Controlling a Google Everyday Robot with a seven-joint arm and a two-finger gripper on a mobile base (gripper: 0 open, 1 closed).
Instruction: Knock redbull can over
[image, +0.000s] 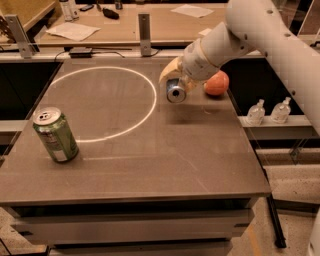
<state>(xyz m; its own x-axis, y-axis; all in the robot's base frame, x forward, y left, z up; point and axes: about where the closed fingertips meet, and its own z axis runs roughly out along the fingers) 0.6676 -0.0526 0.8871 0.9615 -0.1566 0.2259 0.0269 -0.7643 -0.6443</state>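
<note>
— Desk: What lies nearest?
— Operator: I see a matte brown table (200, 165). A green can (56, 136) stands upright near-left, with a thin white ring (155, 100) beyond it.
— Desk: And the arm?
— Operator: My gripper (174, 84) hangs mid-back, jaws clamped on the redbull can (176, 92), which is tipped with its round silver end facing me. A smooth orange ball (217, 83) is just beside it. Papers (73, 31) lie on the wooden desk (165, 22) behind.

Smooth white rounded arm (265, 25), segmented wrist (207, 52), yellowish-tan gripper (174, 82) over table (150, 170) far side

The claw (172, 81) sits at the tipped redbull can (176, 93), beside a round orange object (217, 83).
</note>
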